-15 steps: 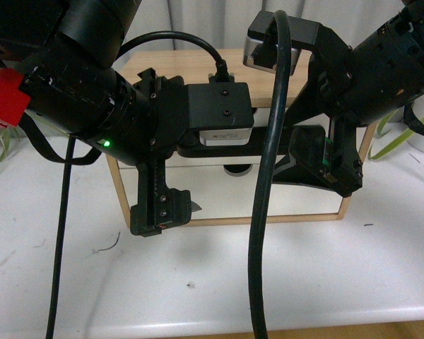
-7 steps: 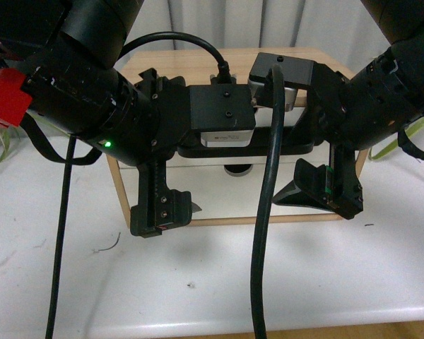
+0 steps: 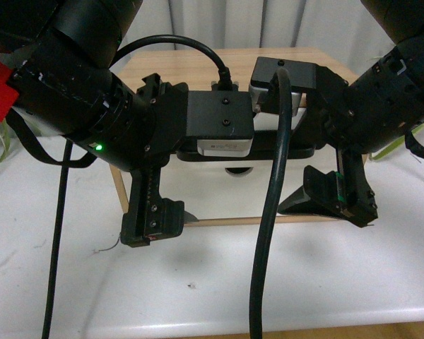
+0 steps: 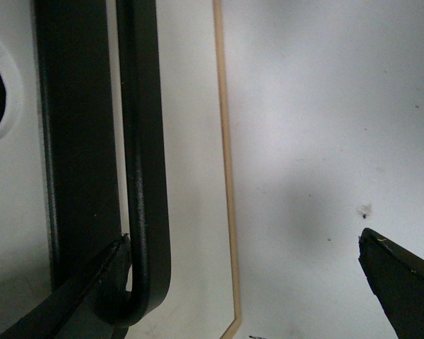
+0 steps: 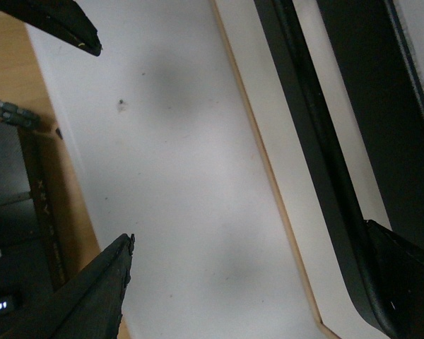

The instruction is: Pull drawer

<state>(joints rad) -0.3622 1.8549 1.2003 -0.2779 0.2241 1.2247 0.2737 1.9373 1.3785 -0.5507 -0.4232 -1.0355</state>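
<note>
Surface: white surface [image 3: 304,282], pale curtain behind.
Drawer: the drawer [image 3: 226,201] sits in a wooden cabinet [image 3: 180,63] on the surface, white front facing out, partly hidden by both arms.
Handle: black bar handle [image 4: 145,141] runs along the front.
Left hand [image 4: 244,240]: spread wide, one finger against the handle's bend, clamping nothing.
Right hand [image 5: 251,229]: spread wide, one finger touching the handle's other end.

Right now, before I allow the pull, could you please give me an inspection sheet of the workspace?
Surface: white table, few small dark specks.
Job's things: drawer, white front; black bar handle across it.
Clutter: nothing seen.
Grippers: left gripper and right gripper both open, each straddling the handle, not clamped.
Cables: thick black cable hangs in front of the drawer.
Surroundings: curtain behind, green leaves at the side.
</note>
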